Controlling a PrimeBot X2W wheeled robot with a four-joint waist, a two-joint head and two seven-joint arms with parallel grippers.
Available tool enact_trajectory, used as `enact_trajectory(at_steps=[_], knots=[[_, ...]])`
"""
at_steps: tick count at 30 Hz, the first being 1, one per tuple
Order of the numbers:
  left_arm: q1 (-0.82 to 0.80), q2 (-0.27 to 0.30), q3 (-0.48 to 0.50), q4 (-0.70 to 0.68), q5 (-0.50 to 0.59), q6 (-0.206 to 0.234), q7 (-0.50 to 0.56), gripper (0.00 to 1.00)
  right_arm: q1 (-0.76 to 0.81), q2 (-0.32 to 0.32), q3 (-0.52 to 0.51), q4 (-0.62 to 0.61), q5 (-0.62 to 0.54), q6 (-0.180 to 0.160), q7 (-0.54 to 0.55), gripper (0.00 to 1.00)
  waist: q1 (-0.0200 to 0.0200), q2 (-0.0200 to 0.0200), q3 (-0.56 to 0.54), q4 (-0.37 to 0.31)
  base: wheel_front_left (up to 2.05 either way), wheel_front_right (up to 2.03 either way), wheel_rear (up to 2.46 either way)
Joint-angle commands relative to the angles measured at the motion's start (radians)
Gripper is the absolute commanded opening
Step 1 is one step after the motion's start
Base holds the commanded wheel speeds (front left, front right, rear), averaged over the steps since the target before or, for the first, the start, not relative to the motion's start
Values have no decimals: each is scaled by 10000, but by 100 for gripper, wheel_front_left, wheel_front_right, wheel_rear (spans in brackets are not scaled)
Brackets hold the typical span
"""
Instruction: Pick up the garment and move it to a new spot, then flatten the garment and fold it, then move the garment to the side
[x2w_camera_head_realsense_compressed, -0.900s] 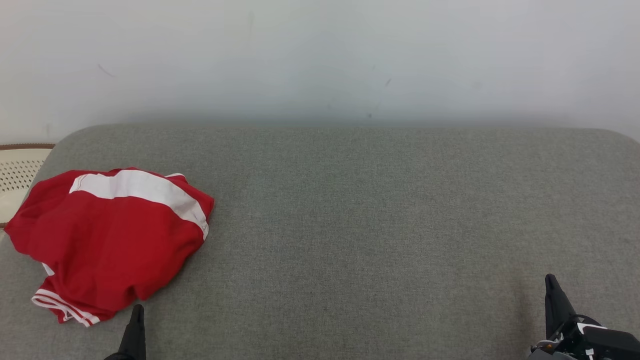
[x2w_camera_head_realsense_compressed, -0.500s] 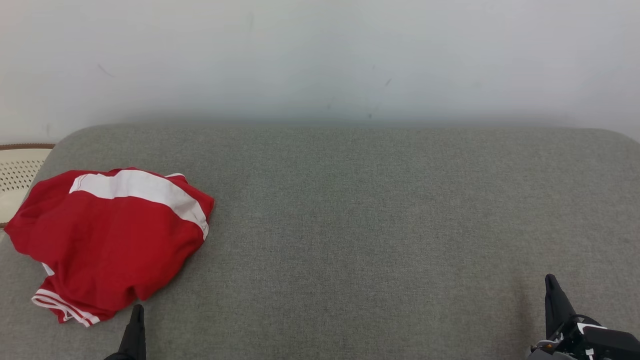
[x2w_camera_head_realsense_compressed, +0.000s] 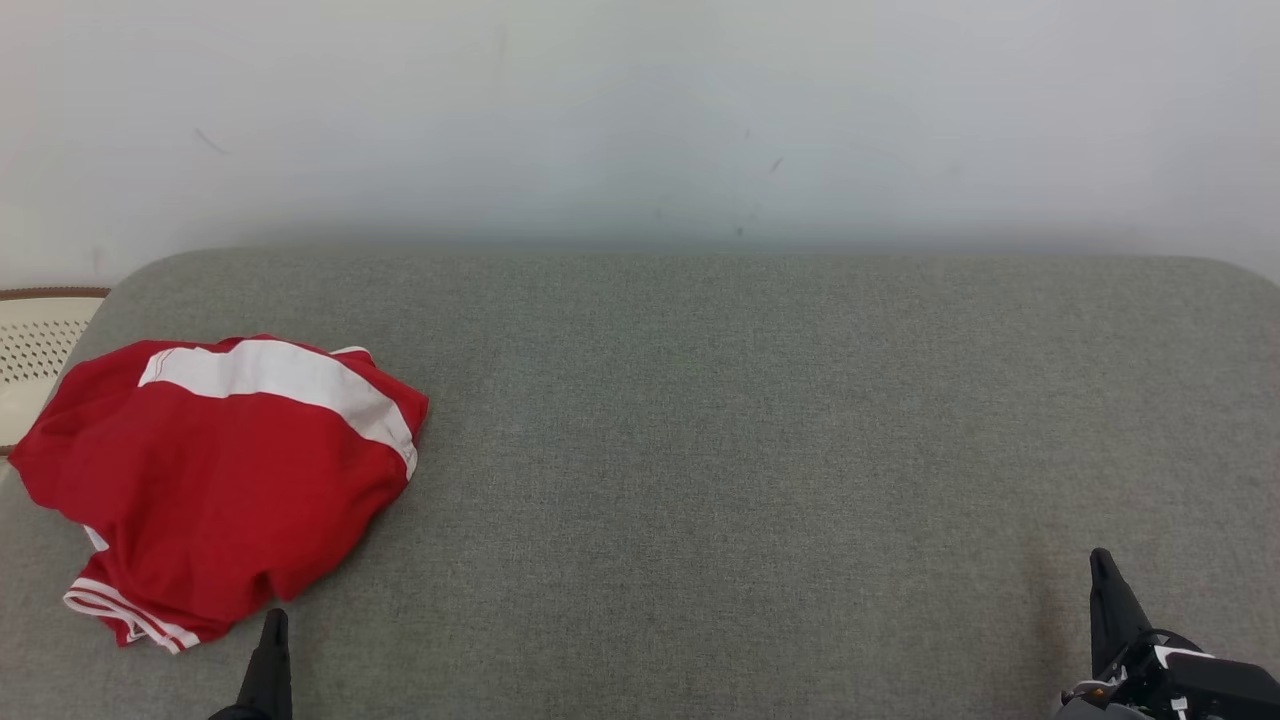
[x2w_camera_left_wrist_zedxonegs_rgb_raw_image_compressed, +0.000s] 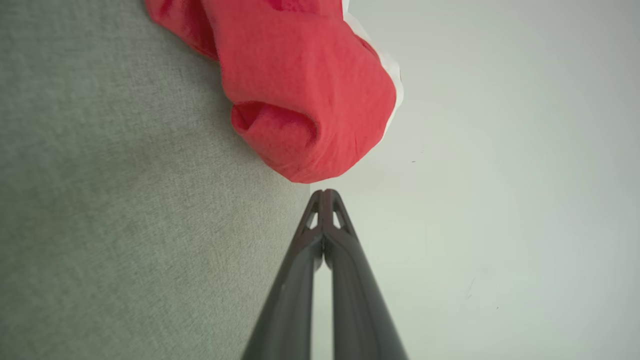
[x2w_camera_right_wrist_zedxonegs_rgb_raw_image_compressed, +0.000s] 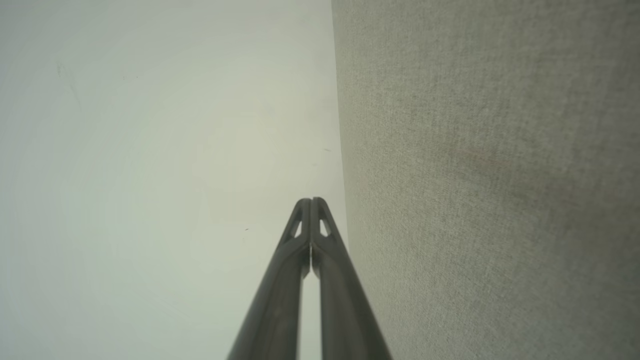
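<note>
The wall (x2w_camera_head_realsense_compressed: 640, 120) is pale, smooth and matt, with a few faint dark marks. Below it lies a grey cushion (x2w_camera_head_realsense_compressed: 750, 450) of coarse woven fabric with rounded far corners.

The garment (x2w_camera_head_realsense_compressed: 220, 480) is red, thin and crumpled into a loose mound on the left part of the cushion. A broad white band crosses its far side, and a cuff with narrow white stripes lies at its near left edge. A cream perforated object (x2w_camera_head_realsense_compressed: 35, 350) with a brown rim sits at the far left edge, partly behind the cushion.

Left jaws: together, holding nothing. Their dark tapered fingers (x2w_camera_head_realsense_compressed: 270, 660) point at the garment's near edge, close to it but apart. Right jaws: together, holding nothing. Their fingers (x2w_camera_head_realsense_compressed: 1110, 610) are at the near right, well apart from the garment.

The head view gives the white band and the striped cuff. The left wrist view gives a rolled pocket of red cloth just beyond the fingertips, with a thin white edge. The right wrist view gives bare cushion weave and wall.
</note>
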Motion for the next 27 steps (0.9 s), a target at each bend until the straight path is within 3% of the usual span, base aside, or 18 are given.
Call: enact_trajectory(at_steps=[1,15,16,27], knots=[[-46,30,28,-16,-13,-28,-8,0,4,16,4,-36,35,5,6,0,0,0,0,0,0,0,0],[-46,30,28,-16,-12,-28,-8,0,4,16,2,-36,35,5,6,0,0,0,0,0,0,0,0],[0,0,0,4,0,0,0,100,0,0,0,0,0,0,0,100,0,0,0,0,0,0,0],[142,-32,-84,242,530,10,-347,100,174,-88,332,146,-313,-2,-342,100,0,0,24,-6,0,0,0]])
